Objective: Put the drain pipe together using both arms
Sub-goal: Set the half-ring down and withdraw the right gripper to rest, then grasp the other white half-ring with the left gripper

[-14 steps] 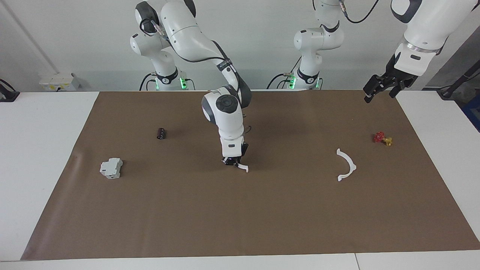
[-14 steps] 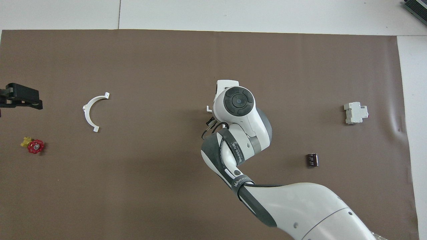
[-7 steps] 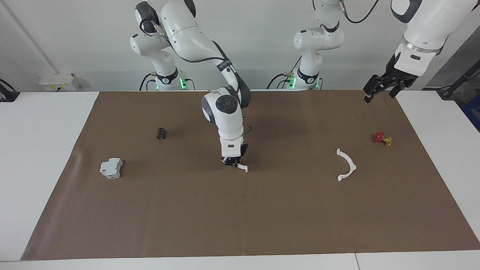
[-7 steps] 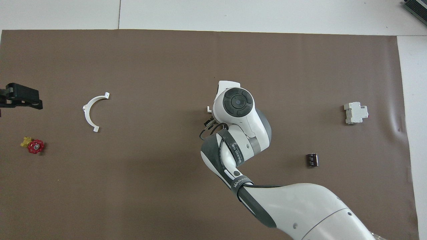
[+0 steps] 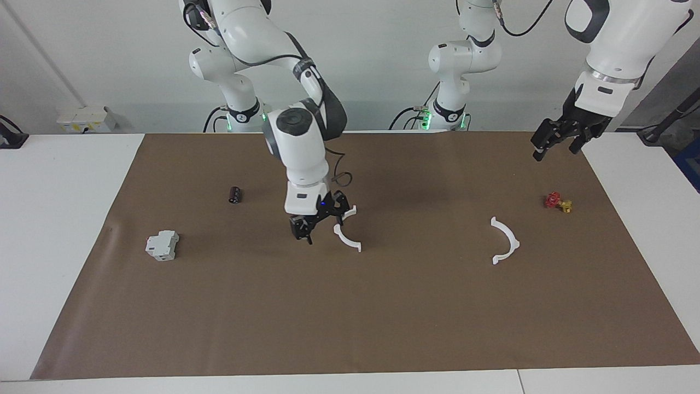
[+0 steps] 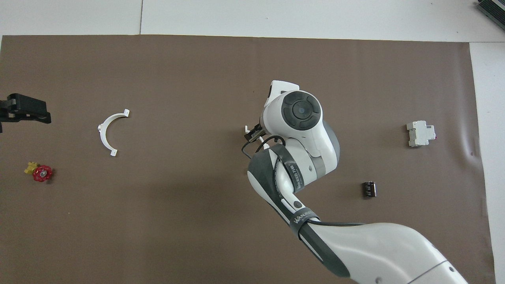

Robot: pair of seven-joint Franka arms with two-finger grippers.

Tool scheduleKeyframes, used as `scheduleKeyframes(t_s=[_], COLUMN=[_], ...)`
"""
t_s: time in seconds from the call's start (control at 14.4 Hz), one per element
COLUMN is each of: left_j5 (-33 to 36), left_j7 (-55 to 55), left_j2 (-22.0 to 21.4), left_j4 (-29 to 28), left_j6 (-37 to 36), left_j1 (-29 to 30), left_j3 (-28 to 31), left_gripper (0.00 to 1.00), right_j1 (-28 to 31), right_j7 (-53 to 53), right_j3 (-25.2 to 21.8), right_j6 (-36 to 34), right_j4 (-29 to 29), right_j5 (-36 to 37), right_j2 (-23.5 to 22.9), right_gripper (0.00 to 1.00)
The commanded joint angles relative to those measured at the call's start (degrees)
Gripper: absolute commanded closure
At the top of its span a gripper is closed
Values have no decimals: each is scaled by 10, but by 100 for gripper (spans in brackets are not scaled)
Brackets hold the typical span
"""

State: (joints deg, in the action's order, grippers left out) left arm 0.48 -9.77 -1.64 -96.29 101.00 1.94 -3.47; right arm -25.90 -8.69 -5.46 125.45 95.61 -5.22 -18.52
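One white half-ring [image 5: 345, 236] of the drain pipe lies flat on the brown mat [image 5: 383, 317] near its middle. My right gripper [image 5: 322, 223] hangs open well above the mat beside this half-ring, toward the right arm's end, holding nothing. In the overhead view the right arm's wrist covers most of that half-ring; only small parts of it show. The other half-ring [image 5: 506, 241] [image 6: 107, 132] lies alone toward the left arm's end. My left gripper [image 5: 558, 141] [image 6: 24, 113] waits open and empty, raised over the mat's edge at that end.
A small red-and-yellow valve [image 5: 558, 202] [image 6: 38, 172] sits near the second half-ring, nearer to the robots. A grey-white boxy block [image 5: 162, 245] [image 6: 421, 133] and a small dark cylinder [image 5: 235, 195] [image 6: 369, 189] lie toward the right arm's end.
My right gripper opened, let go of the half-ring, then rose and swung toward the right arm's end. The half-ring now lies on the mat. The left gripper dipped slightly.
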Motion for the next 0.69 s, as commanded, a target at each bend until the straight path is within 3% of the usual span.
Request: scheduleKeyframes(t_s=[0.0,0.35,0.63], left_j5=[-4,-4,-5], left_j7=[-1,-4,-51], left_j2=[-23,41,55], left_j4=[-102,-172,-259], left_j6=[111,257,357], left_j1=[3,12,29], left_j3=[3,4,4], left_gripper=[0,0,0], right_j1=[63,129,142], right_j7=[10,59,132], right_j3=[5,-6,-38], right_j6=[-47,-101,-212], right_j4=[-4,-8,-55], right_j5=[6,14,16], right_j2=[37,77,110], right_gripper=[0,0,0])
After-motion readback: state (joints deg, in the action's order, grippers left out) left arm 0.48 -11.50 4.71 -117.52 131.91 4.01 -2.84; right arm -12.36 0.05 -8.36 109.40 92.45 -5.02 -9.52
